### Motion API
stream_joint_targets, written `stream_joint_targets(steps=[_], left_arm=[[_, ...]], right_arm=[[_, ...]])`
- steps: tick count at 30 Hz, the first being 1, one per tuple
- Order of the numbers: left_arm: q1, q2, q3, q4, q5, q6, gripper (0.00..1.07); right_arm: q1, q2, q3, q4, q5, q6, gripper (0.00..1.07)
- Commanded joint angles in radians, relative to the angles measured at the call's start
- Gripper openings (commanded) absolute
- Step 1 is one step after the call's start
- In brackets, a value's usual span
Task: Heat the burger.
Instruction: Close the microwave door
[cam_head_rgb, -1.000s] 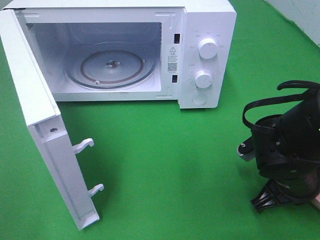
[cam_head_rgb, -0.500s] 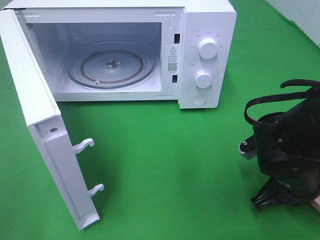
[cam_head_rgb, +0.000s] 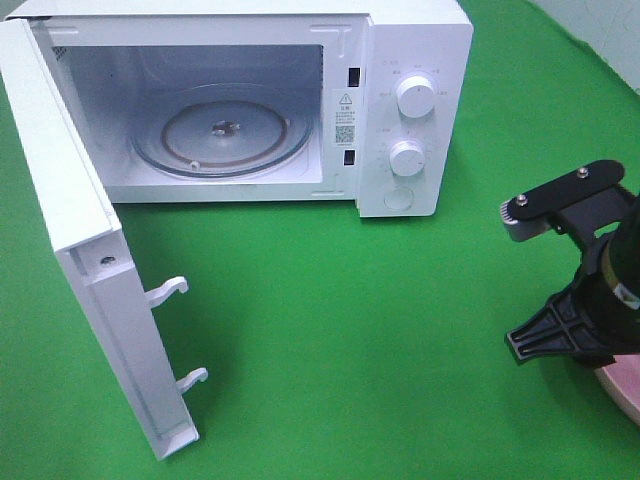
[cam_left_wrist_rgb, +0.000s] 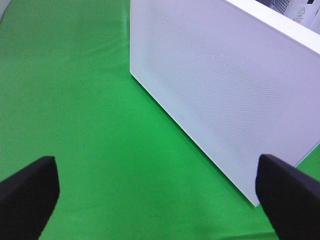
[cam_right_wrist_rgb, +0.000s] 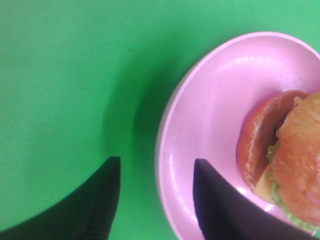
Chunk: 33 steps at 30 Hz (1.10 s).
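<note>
Your right claw (cam_right_wrist_rgb: 155, 200) is raised clear above the plate (cam_right_wrist_rgb: 200, 130) rim, part open; closing now would meet only air; left claw (cam_left_wrist_rgb: 155, 195) wide

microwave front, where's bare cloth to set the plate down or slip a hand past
The green cloth is bare between the open door, the microwave front and the right gripper. The glass turntable inside holds nothing. It is crowded at the near right corner, where that gripper is raised above the rim of the pink plate carrying the burger.
</note>
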<state>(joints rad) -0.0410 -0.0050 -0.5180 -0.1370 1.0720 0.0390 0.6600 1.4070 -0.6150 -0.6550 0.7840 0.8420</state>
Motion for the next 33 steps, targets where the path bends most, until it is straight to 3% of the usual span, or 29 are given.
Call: stream_joint_targets(steps=[1, 2, 4, 6, 11, 13, 21, 33], left_arm=[[0.001, -0.006, 0.005, -0.002, -0.005, 0.002, 1.00], [0.001, -0.006, 0.005, -0.002, -0.005, 0.002, 1.00], [0.001, -0.006, 0.005, -0.002, -0.005, 0.002, 1.00], [0.001, -0.006, 0.005, -0.002, -0.005, 0.002, 1.00], [0.001, -0.006, 0.005, -0.002, -0.005, 0.002, 1.00], [0.001, -0.006, 0.005, -0.002, -0.005, 0.002, 1.00], [0.001, -0.006, 0.005, -0.002, -0.005, 0.002, 1.00], [0.001, -0.006, 0.005, -0.002, -0.005, 0.002, 1.00]], right_arm=[[-0.003, -0.143, -0.001, 0.091, 0.010, -0.146, 0.63], [-0.003, -0.143, -0.001, 0.091, 0.010, -0.146, 0.63], [-0.003, -0.263, -0.001, 0.161, 0.014, -0.246, 0.80], [-0.003, -0.317, -0.001, 0.204, 0.027, -0.278, 0.85], [-0.003, -0.389, -0.001, 0.269, 0.067, -0.320, 0.85], [-0.003, -0.487, -0.001, 0.359, 0.113, -0.390, 0.84], [-0.003, -0.702, -0.001, 0.503, 0.172, -0.591, 0.78], [-0.003, -0.941, -0.001, 0.504, 0.282, -0.631, 0.76]])
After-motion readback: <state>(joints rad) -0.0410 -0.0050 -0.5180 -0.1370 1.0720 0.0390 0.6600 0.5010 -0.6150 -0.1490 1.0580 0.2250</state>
